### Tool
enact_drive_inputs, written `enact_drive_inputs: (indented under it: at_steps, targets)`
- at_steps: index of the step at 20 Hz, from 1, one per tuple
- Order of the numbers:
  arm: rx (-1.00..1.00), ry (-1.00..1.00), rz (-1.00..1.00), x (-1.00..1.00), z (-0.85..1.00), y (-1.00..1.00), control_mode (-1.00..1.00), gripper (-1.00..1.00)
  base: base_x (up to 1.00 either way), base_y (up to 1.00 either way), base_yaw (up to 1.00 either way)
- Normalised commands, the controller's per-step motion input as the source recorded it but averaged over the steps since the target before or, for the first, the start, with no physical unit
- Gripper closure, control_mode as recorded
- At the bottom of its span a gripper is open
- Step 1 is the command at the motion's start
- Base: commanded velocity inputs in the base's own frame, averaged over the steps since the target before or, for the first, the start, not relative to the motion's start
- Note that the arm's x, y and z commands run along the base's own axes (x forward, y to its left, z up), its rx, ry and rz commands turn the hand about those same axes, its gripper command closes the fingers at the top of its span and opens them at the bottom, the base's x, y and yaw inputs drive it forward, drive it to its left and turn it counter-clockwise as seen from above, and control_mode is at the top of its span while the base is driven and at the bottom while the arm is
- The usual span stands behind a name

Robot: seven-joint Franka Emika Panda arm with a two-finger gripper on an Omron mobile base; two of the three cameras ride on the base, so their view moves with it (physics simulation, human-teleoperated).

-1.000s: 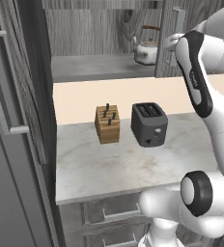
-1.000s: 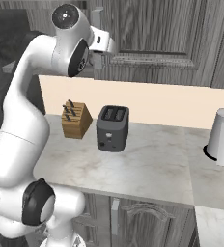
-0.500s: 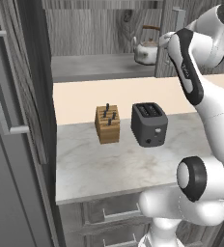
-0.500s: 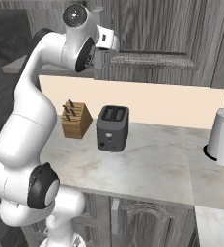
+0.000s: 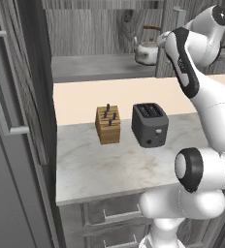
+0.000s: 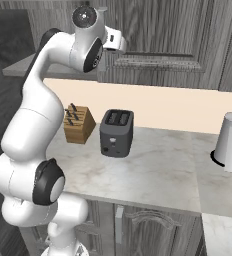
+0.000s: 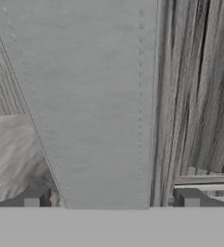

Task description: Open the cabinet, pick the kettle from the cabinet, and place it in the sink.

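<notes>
**A:** Where's your gripper [image 7: 111, 198] right now?

**B:** Up at the cabinet [image 6: 188, 30]. In the hand view your two fingertips [image 7: 33, 197] stand wide apart, nothing gripped between them. A broad pale grey band [image 7: 92, 96] runs down the middle of that view, right in front of the gripper, with dark wood grain on both sides. Can't tell you whether the band is a door edge or a handle.

**A:** And the kettle [image 5: 147, 50]?

**B:** You see it in the left base view: on the cabinet shelf [image 5: 100, 65], upright, towards the shelf's right end, far side of the counter [image 5: 104, 164]. Brown handle arches over the top. The cabinet door's edge stands just in front of its right side, so part of it is hidden. Whether anything touches it, I can't tell.

**A:** Cabinet state?

**B:** Open on the left half: the shelf is exposed. In the right base view the panelled door to the right of your hand looks closed.

**A:** What's on the counter?

**B:** Wooden knife block [image 5: 108, 125] on the left, dark grey toaster [image 5: 150, 124] just beside it on the right, not touching. Well right of those, a white paper towel roll [image 6: 231, 141] on its holder. Drawers [image 5: 115, 214] under the counter's near edge.
</notes>
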Motion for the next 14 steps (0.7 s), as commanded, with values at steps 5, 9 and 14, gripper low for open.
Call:
enact_drive_inputs:
  at_steps: [5,9,14]
  targets:
    - [0.00,0.00,0.01,0.26,-0.03,0.04,-1.00,-1.00,0.00,0.00,0.00]
    - [0.00,0.00,0.00,0.14,-0.02,0.03,-1.00,1.00,0.00,0.00,0.00]
    - [0.00,0.00,0.00,0.04,-0.04,0.02,-1.00,1.00,0.00,0.00,0.00]
